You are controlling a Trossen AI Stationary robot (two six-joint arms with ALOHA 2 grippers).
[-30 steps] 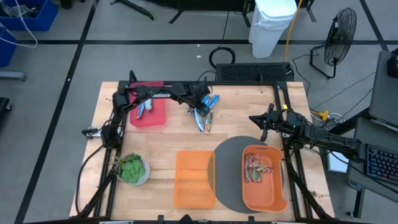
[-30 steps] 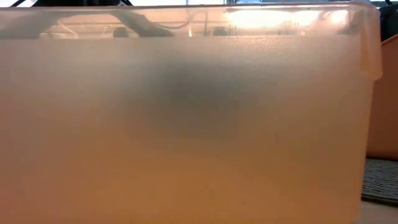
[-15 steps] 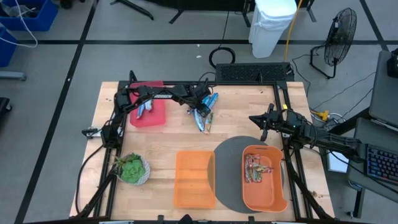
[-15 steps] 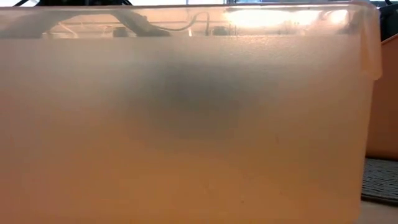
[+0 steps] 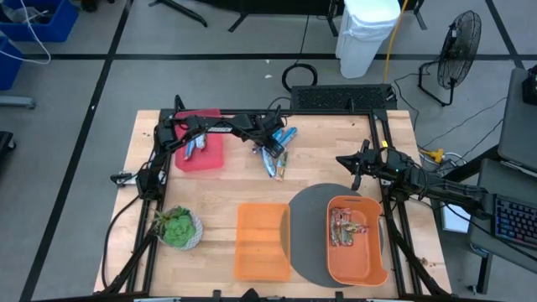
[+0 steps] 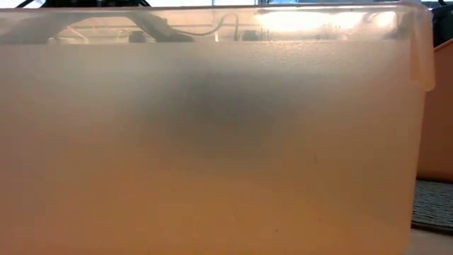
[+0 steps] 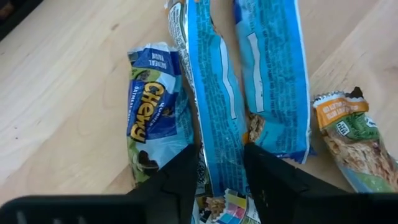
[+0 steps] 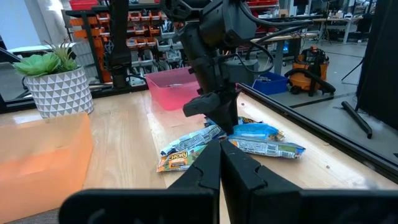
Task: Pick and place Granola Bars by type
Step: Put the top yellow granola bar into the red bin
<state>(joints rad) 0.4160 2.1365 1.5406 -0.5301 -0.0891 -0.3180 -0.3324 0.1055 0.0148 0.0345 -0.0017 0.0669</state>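
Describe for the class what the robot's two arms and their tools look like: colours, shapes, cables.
Both arms are black and slim, built of jointed segments. The left arm trails thin dark cables near its base. Its tool, the left gripper, has two flat matte-black fingers with squared tips. The right arm looks the same; the right gripper has two matching black fingers.

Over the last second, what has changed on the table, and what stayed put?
The left gripper closed slightly over the pile of foil-wrapped granola bars and its fingers now straddle a bright blue wrapped bar lying on the wooden table. Unchanged: the right gripper waits shut beside the orange bin, and the red tray, the other orange bin and the potted plant have not moved.
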